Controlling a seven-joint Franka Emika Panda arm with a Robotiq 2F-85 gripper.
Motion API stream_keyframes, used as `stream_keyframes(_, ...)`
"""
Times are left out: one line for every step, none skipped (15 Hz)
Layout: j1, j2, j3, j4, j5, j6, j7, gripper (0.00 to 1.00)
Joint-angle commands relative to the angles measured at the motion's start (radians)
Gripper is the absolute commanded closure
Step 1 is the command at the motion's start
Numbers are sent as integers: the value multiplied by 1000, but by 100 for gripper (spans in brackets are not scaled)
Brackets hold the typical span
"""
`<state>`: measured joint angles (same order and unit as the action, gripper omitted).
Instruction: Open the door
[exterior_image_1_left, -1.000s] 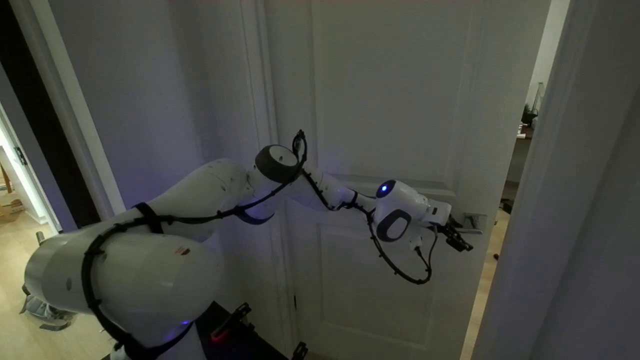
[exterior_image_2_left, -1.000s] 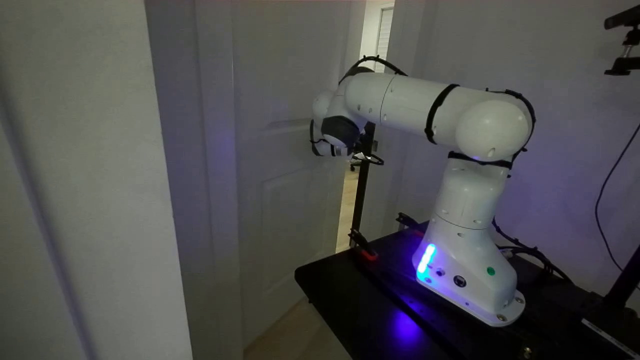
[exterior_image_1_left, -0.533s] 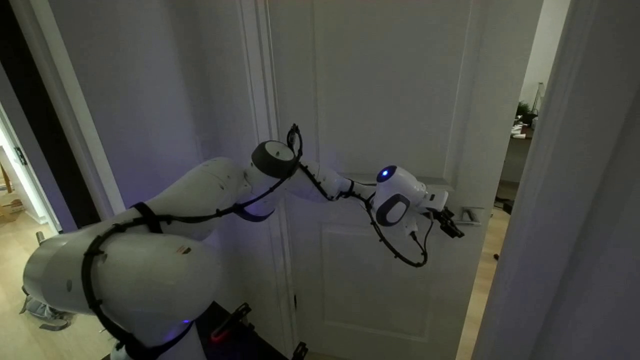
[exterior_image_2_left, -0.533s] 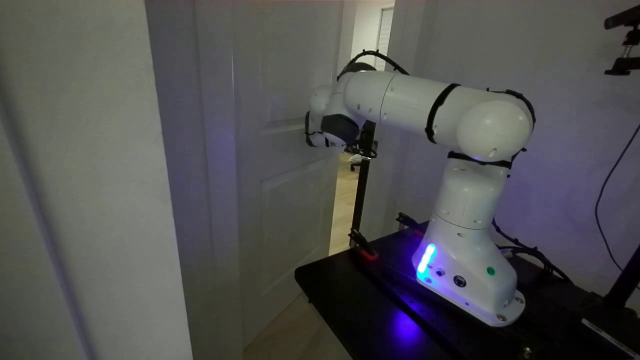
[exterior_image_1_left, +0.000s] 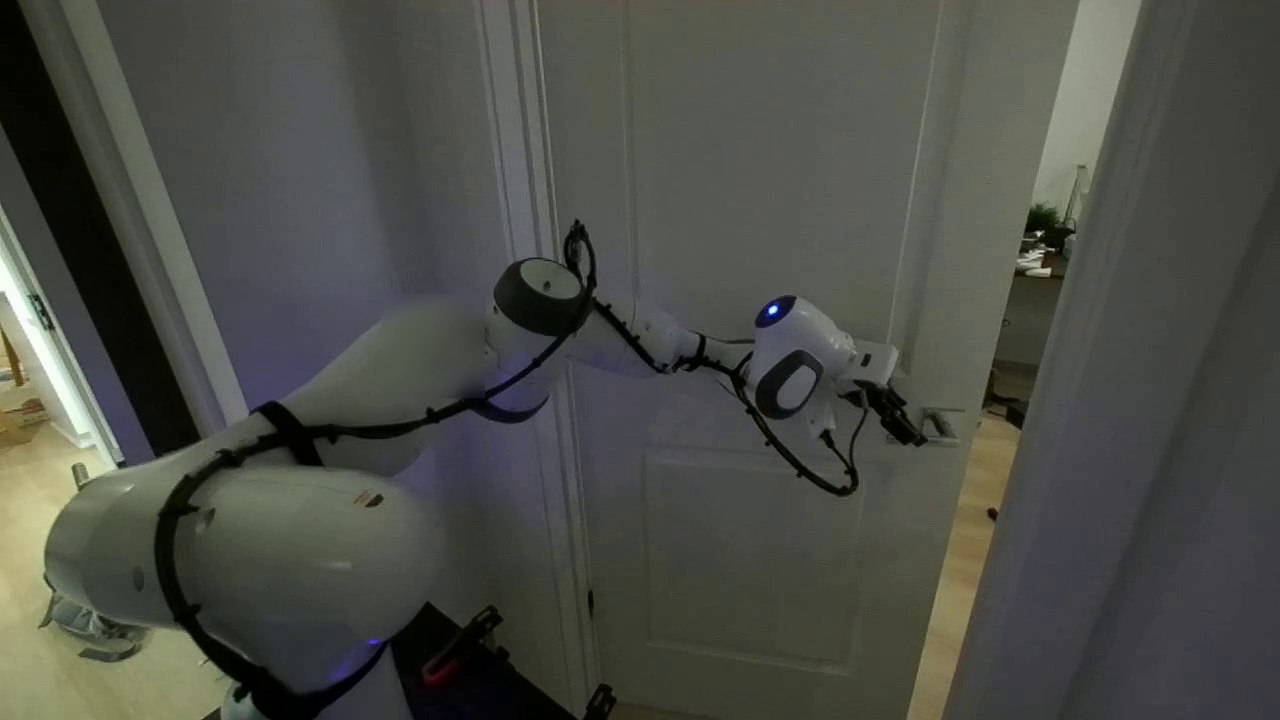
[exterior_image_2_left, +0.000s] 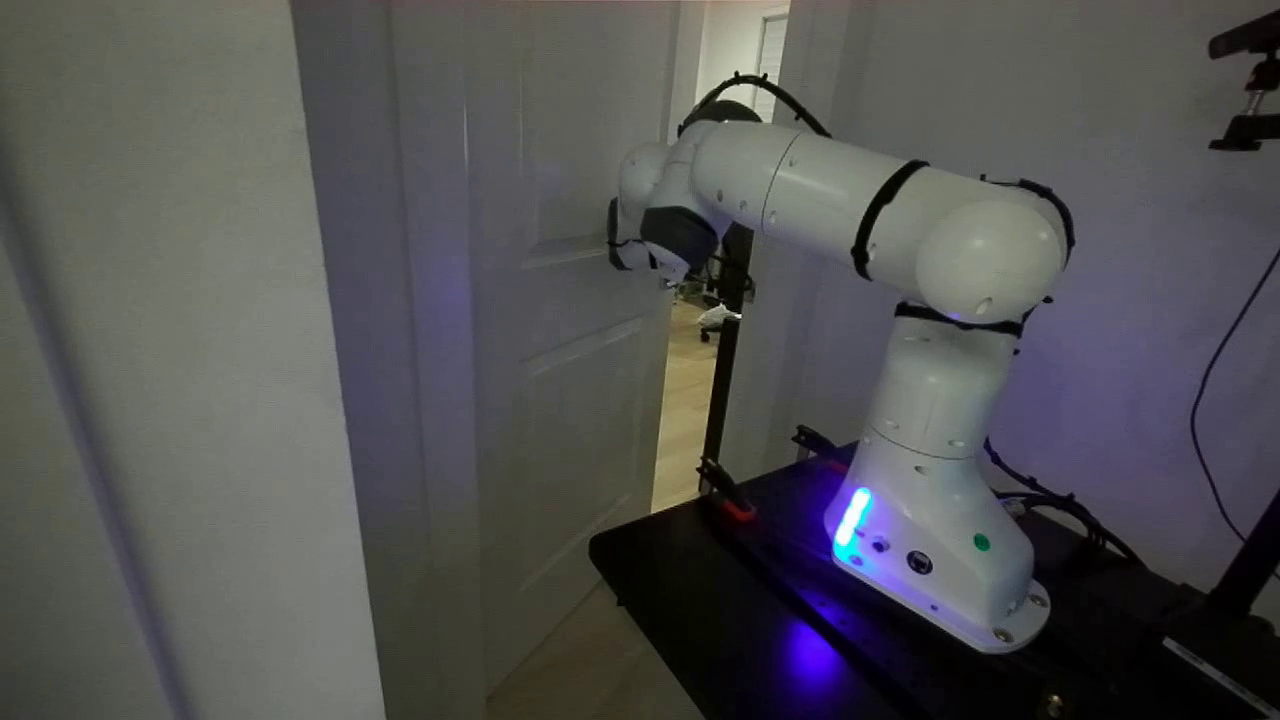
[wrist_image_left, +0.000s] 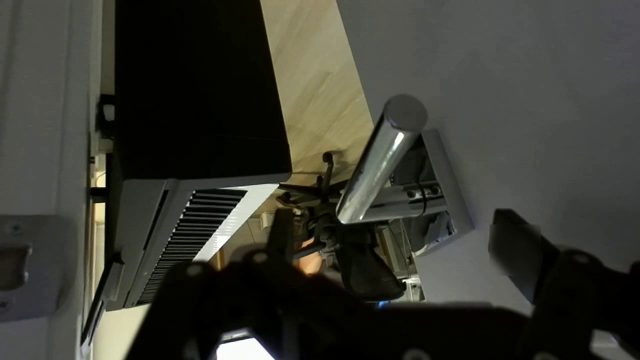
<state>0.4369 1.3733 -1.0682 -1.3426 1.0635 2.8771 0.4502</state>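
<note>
One tall white door (exterior_image_1_left: 770, 180) is standing partly open beyond our arm (exterior_image_2_left: 840, 195), so we are judging the unlatching done and a wider swing remaining, while our gripper (wrist_image_left: 397, 227), jaws spread apart, is hovering near the silver lever handle (wrist_image_left: 377, 167) without gripping it.

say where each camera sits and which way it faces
An exterior view: raised near the arm, facing the door; arm and gripper show.
An exterior view: raised by the black table, facing the robot base; the arm shows.
Wrist view: behind the gripper, which shows open, facing the lever handle.
Both exterior views share door and arm.
</note>
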Motion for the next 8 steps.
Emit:
stream_keyframes(-6, -182, 90, -70, -211, -41, 33, 0)
stream_keyframes(-12, -217, 109, -80, -266, -48, 45, 0)
stream_keyframes(-14, -257, 125, -98, -318, -57, 54, 0)
stream_keyframes(-16, -298, 139, -114, -372, -71, 63, 0)
stream_keyframes(-16, -342, 156, -136, -421, -84, 70, 0)
stream_keyframes(-19, -382, 168, -152, -473, -103, 81, 0)
stream_keyframes(-22, -431, 184, -176, -523, -125, 81, 0)
stream_keyframes(-25, -478, 198, -198, -575, -149, 89, 0)
